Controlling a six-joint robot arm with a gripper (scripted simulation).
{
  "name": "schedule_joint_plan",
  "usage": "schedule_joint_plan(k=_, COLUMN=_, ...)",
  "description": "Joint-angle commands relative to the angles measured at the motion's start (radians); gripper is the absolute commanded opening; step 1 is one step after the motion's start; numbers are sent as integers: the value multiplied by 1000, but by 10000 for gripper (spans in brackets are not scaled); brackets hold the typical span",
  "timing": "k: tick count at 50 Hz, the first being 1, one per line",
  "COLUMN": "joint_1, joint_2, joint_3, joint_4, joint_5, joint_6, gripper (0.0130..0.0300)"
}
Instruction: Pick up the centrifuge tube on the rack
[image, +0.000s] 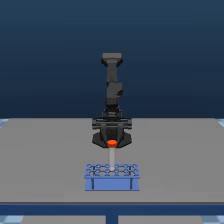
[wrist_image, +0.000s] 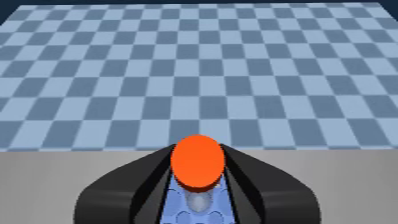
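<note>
Where the grey table comes nearest, the blue rack stands on it, and the centrifuge tube rises straight toward twelve o'clock from the rack's middle holes. Its orange cap sits between the black fingers of the gripper, which close in on either side, apparently pinching the tube. Behind, the dark arm stands upright.
</note>
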Motion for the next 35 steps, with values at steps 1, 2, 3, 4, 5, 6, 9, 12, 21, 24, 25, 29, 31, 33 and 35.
schedule_joint_plan(k=1, joint_1=0, joint_2=-2, joint_3=-2, joint_4=14, joint_5=4, joint_6=-22, gripper=130)
schedule_joint_plan(k=2, joint_1=0, joint_2=-3, joint_3=-3, joint_4=19, joint_5=6, joint_6=-26, gripper=130)
schedule_joint_plan(k=3, joint_1=0, joint_2=-3, joint_3=-3, joint_4=19, joint_5=6, joint_6=-26, gripper=130)
schedule_joint_plan(k=4, joint_1=0, joint_2=-3, joint_3=-4, joint_4=22, joint_5=8, joint_6=-29, gripper=130)
schedule_joint_plan(k=5, joint_1=0, joint_2=-3, joint_3=-4, joint_4=22, joint_5=8, joint_6=-29, gripper=130)
schedule_joint_plan(k=6, joint_1=0, joint_2=-3, joint_3=-4, joint_4=22, joint_5=8, joint_6=-29, gripper=130)
schedule_joint_plan(k=9, joint_1=0, joint_2=-6, joint_3=-6, joint_4=22, joint_5=12, joint_6=-29, gripper=130)
schedule_joint_plan(k=12, joint_1=0, joint_2=-7, joint_3=-8, joint_4=19, joint_5=15, joint_6=-26, gripper=130)
schedule_joint_plan(k=21, joint_1=0, joint_2=-11, joint_3=-13, joint_4=8, joint_5=25, joint_6=-15, gripper=130)
schedule_joint_plan(k=24, joint_1=0, joint_2=-15, joint_3=-18, joint_4=10, joint_5=33, joint_6=-17, gripper=130)
schedule_joint_plan(k=25, joint_1=0, joint_2=-15, joint_3=-18, joint_4=10, joint_5=33, joint_6=-17, gripper=130)
schedule_joint_plan(k=29, joint_1=0, joint_2=-20, joint_3=-25, joint_4=15, joint_5=45, joint_6=-22, gripper=130)
schedule_joint_plan(k=31, joint_1=0, joint_2=-20, joint_3=-25, joint_4=15, joint_5=45, joint_6=-22, gripper=130)
schedule_joint_plan(k=33, joint_1=0, joint_2=-24, joint_3=-29, joint_4=15, joint_5=53, joint_6=-22, gripper=130)
schedule_joint_plan(k=35, joint_1=0, joint_2=-28, joint_3=-35, joint_4=15, joint_5=63, joint_6=-22, gripper=130)
